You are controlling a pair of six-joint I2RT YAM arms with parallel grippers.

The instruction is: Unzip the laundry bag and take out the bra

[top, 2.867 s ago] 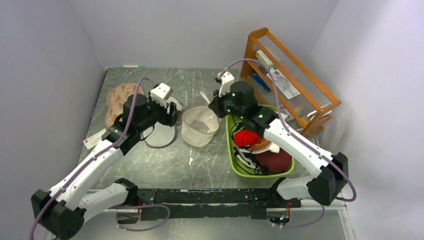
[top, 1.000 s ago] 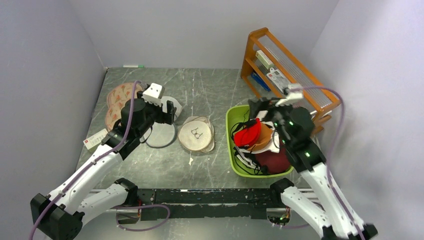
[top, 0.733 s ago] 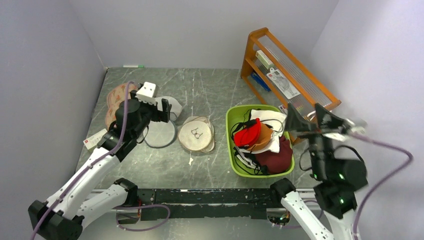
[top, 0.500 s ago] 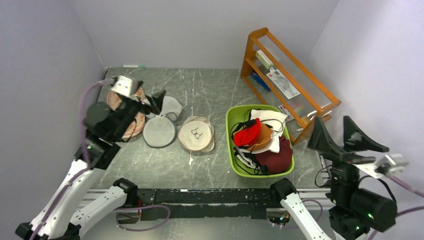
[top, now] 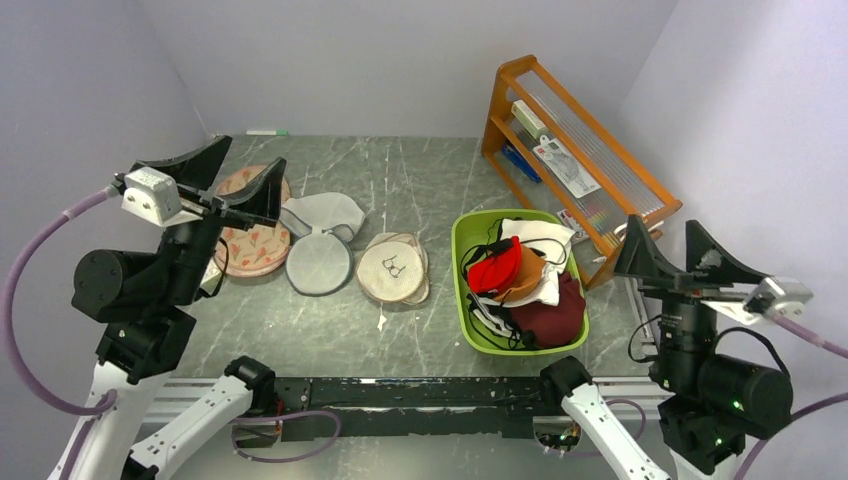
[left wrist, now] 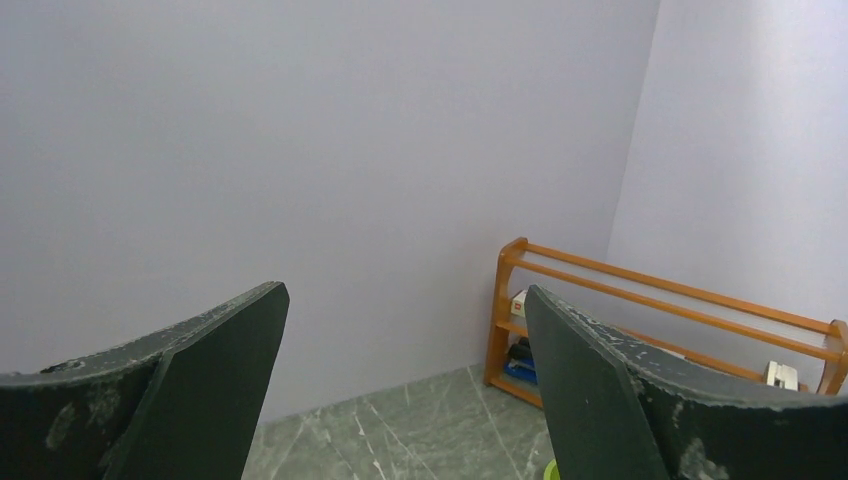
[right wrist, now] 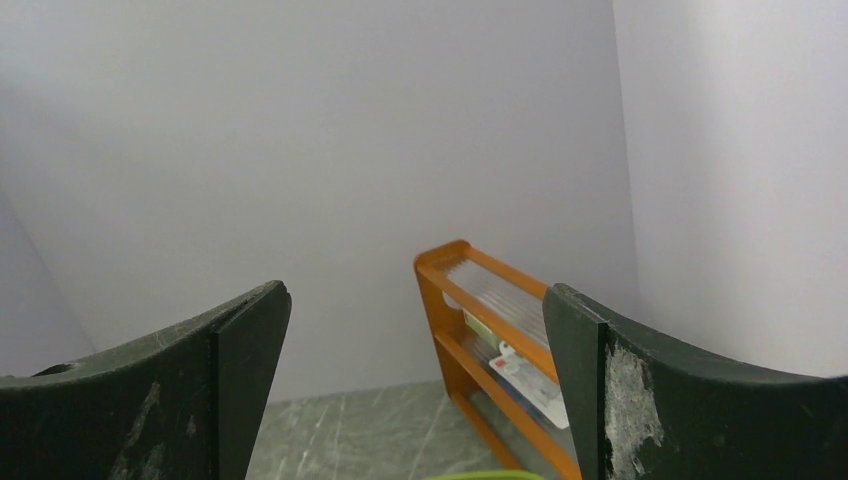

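Note:
The laundry bag, round and cream with a small dark spectacles-like mark, lies flat on the table's middle, with nothing touching it. The bra, bright red with an orange-tan cup, rests on top of the clothes in the green basket. My left gripper is raised at the near left, well away from the bag, open and empty. My right gripper is raised at the near right beside the basket, open and empty. Both wrist views show wide-apart fingers against the back wall: left gripper, right gripper.
A white mesh bag with a grey disc and a pink patterned bag lie left of the laundry bag. The basket also holds a dark maroon cloth and a white cloth. An orange wooden rack stands at the back right.
Both arms have pulled back from the table's middle and risen towards the near corners. The laundry bag, earlier held up open between them, now lies flat. Both grippers have opened wide.

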